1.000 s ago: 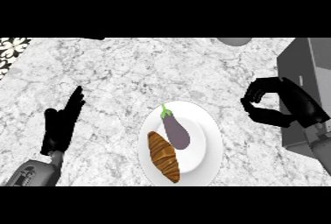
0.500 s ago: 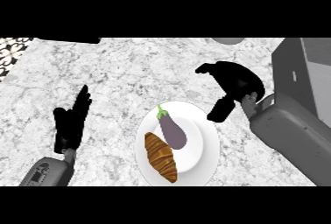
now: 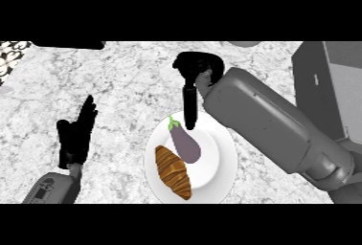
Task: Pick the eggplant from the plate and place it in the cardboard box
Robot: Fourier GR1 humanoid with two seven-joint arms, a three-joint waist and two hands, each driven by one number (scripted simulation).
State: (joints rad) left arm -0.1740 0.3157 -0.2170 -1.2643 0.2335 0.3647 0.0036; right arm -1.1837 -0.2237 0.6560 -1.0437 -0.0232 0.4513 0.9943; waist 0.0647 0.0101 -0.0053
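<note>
- The eggplant (image 3: 185,143) lies on the white plate (image 3: 220,160), on the upper half of it, its green stem pointing up and to the left.
- Beside it on the same plate, lower and to the left, we see a brown croissant (image 3: 174,172); the two look to be touching or nearly so, and we cannot tell which.
- Our right hand (image 3: 196,72) hangs over the marble counter (image 3: 127,86) just above the plate's upper edge, with the grey forearm crossing the plate's right side from the lower right.
- Most of its fingers are curled in a dark bunch, while one long finger (image 3: 189,107) points straight down toward the eggplant's stem; its tip ends close to the stem, and we cannot tell if it touches. The hand holds nothing.
- Our left hand (image 3: 74,136) rests at the left of the view, open, fingers straight and pointing up, well apart from the plate.
- A grey box-like shape (image 3: 329,86) stands at the right edge; we cannot tell if it is the cardboard box.
</note>
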